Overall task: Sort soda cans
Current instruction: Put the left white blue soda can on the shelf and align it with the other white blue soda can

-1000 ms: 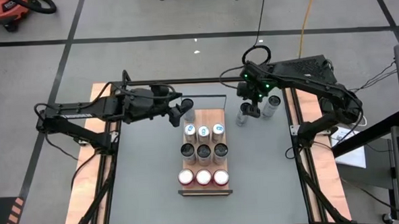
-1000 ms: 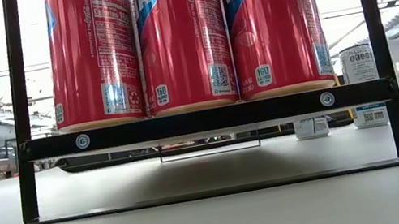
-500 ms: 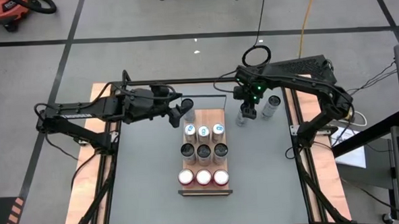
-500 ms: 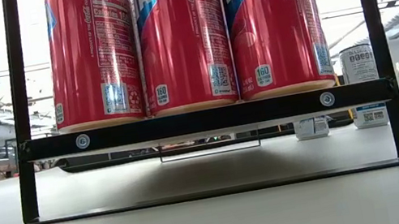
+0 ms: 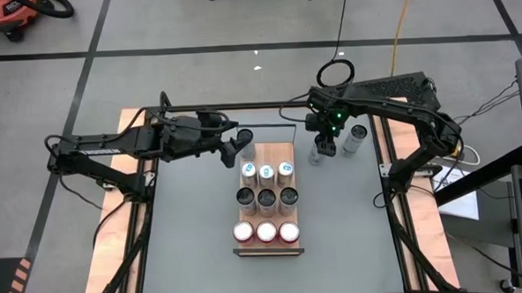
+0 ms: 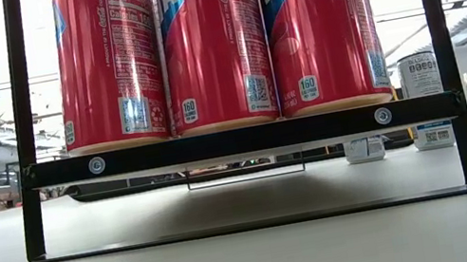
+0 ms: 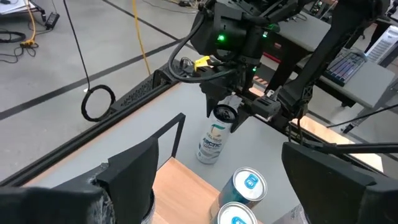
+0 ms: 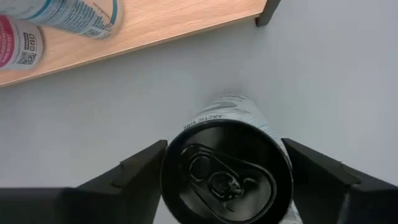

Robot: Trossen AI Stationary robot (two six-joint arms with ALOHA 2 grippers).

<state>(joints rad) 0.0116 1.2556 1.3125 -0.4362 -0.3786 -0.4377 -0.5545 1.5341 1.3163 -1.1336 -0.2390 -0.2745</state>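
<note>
A wooden rack point(image 5: 263, 160) holds three blue cans point(image 5: 266, 172), three dark-topped silver cans point(image 5: 266, 197) and three red cans point(image 5: 266, 232), which fill the low view point(image 6: 219, 47). My right gripper point(image 5: 323, 149) reaches down over a dark-topped silver can point(image 8: 227, 171) standing on the grey table right of the rack. It also shows in the left wrist view point(image 7: 214, 140). My left gripper point(image 5: 233, 149) is open at the rack's far left corner. Another dark-topped silver can point(image 5: 244, 136) stands just beyond it. I cannot tell whether the gripper touches that can. My right gripper has one finger point(image 8: 140, 168) on each side of the silver can's upper wall point(image 7: 219, 124), just under its dark top. The fingers come from above, pointing down. The can stands upright with its base on the table. The can's top hides the fingertips.
One more dark-topped silver can point(image 5: 355, 138) stands on the table to the right of the held one, and shows in the low view point(image 6: 425, 97). The rack's black end frame point(image 6: 245, 139) stands at its near end. Free grey table lies left, right and near of the rack.
My right gripper has moved down a little, over the silver can, and has then kept still. The can has stayed standing in the same place.
</note>
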